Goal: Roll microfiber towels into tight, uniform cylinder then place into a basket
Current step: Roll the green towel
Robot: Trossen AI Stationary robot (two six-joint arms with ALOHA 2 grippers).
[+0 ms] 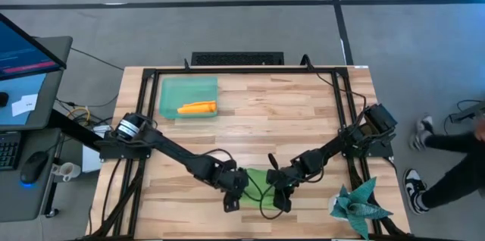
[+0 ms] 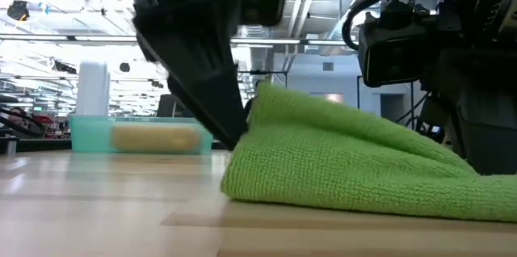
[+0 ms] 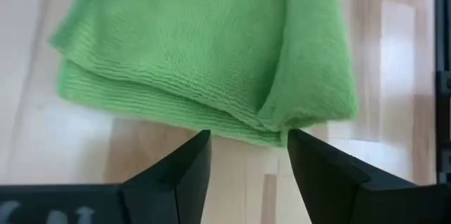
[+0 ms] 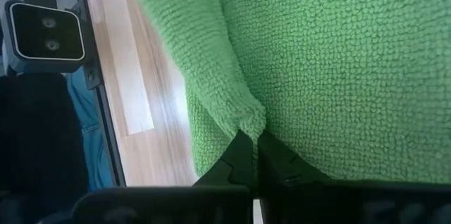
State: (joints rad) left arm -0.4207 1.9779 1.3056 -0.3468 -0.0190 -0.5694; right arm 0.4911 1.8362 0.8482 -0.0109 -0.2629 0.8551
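Observation:
The lime green microfiber towel lies folded in layers on the table near its front edge, between my two grippers. My left gripper is open at the towel's left end, its fingertips standing either side of a folded corner. My right gripper is shut on the towel's right part. The orange towel lies rolled up inside the mint-green basket at the far left. In the low view the green towel slopes down from its raised left end toward the right. My left gripper: in the low view one finger stands right against the towel's left end, and I cannot tell whether it touches. My right gripper pinches a bunched fold of the green towel between its two fingers. It comes slanting down from the table's right. The rest of the towel lies on the table.
A dark teal spiky cloth lies at the near right corner. A black frame rail runs around the tabletop. A person's legs and shoes are on the floor to the right. Bare wood lies between the basket and the grippers.

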